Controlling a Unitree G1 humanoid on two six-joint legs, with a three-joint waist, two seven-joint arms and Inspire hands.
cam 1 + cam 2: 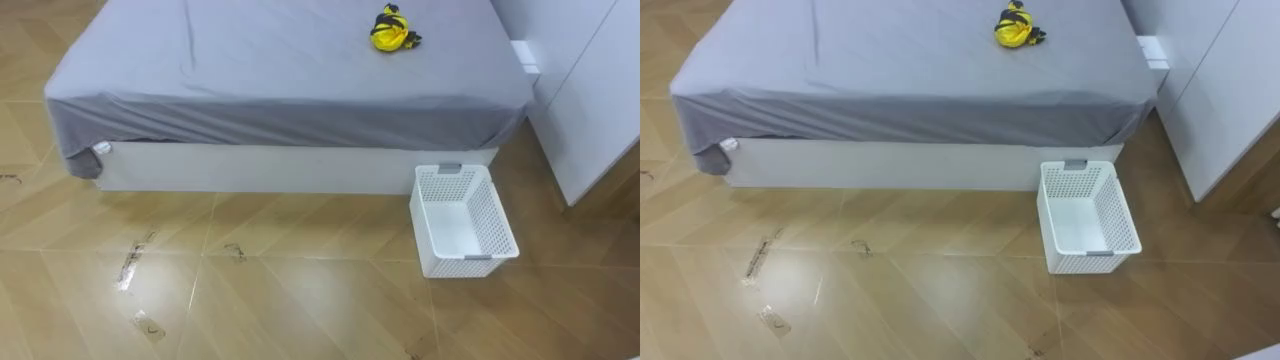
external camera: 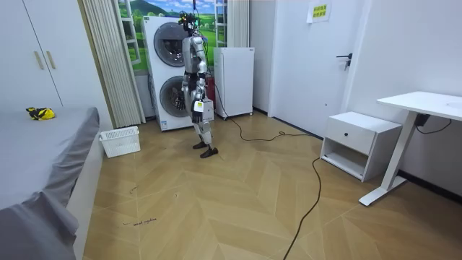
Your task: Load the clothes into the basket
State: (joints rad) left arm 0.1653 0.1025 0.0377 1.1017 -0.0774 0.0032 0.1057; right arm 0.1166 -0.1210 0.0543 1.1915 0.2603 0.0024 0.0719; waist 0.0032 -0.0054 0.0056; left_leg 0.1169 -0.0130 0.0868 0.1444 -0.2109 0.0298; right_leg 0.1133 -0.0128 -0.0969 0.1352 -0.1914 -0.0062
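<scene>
Basket [image 1: 470,265]: white plastic, walls pierced with small holes, a grey grip at each short end. It stood upright and open on the wooden floor [image 1: 300,300], just beside the long side of the bed [image 1: 280,70] and near the corner closest to the white wardrobe [image 1: 590,90]. Its bare white bottom showed, and it was empty.

Clothes [image 1: 393,28]: one small bundle, bright yellow with black parts, crumpled into a knot rather than spread flat. It lay on top of the grey sheet, well back from the edge of the bed, on the side towards the wardrobe. It was well apart from the basket and touched only the sheet. The sheet was smooth apart from a few long creases and hung over the white bed frame.

Robot: in the room view it stood upright on the floor in front of the stacked washing machines [image 2: 170,72], well away from both bed and basket. Its hands [image 2: 195,105] were held near its waist and were too small there to tell whether they were spread or closed.
</scene>
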